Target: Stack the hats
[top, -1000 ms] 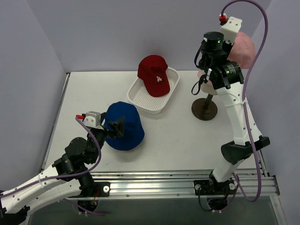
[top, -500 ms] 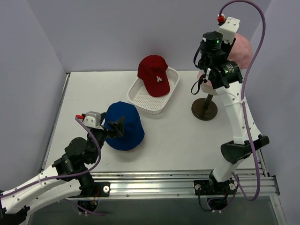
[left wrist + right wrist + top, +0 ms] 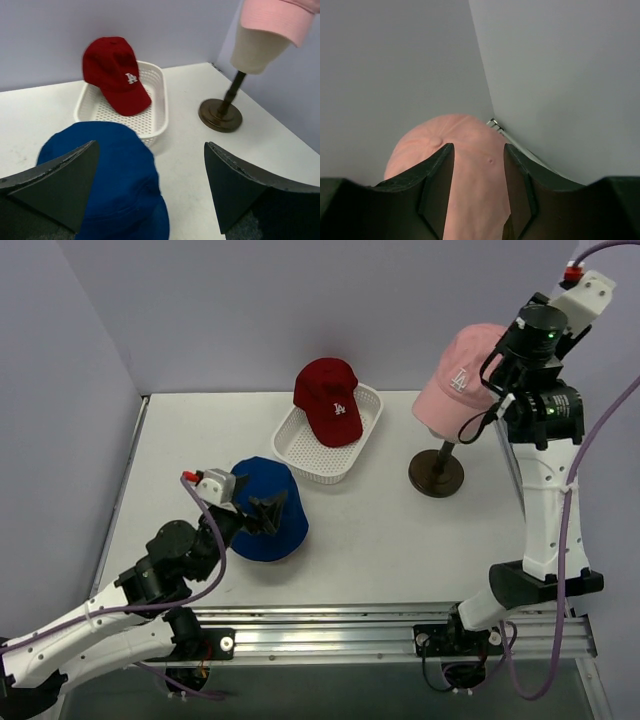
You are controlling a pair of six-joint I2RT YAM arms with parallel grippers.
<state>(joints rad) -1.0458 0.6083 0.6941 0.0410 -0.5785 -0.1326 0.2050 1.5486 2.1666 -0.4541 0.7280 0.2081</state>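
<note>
Since a moment ago our left end effector has edged right over the blue bucket hat on the near-left worktop, spread wide and empty. Farther back we see the dark red cap in the basket. Our right end effector has swung right, parted and empty beside the pink cap on the mannequin head.

White perforated basket near brown mannequin stand

The overhead camera looks down from 6 o'clock. The left wrist camera faces 1 o'clock, low; the right sits close, perhaps above, their shared pale pink fabric baseball cap.
</note>
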